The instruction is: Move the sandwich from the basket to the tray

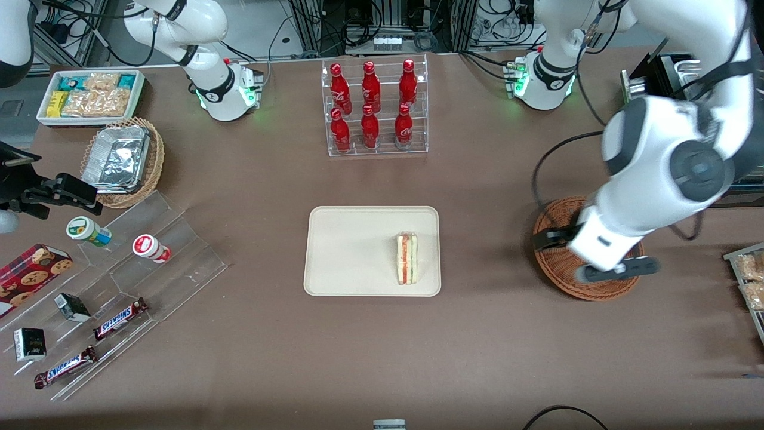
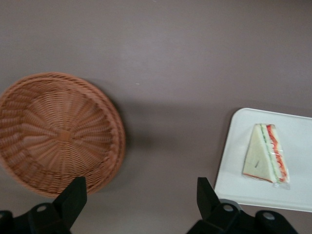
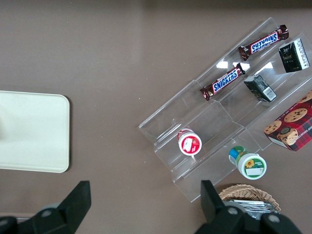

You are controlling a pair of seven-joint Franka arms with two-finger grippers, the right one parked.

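Observation:
The clear-wrapped sandwich stands upright on the cream tray, near the tray's edge that faces the working arm's end. The reddish-brown wicker basket stands empty on the table, toward the working arm's end from the tray. My left gripper hangs high above the basket's rim, on the side nearest the tray. It is open wide and holds nothing; bare table shows between its fingers.
A clear rack of red bottles stands farther from the front camera than the tray. Toward the parked arm's end are a stepped acrylic stand with snacks, a tan basket with a foil container and a white bin of packets.

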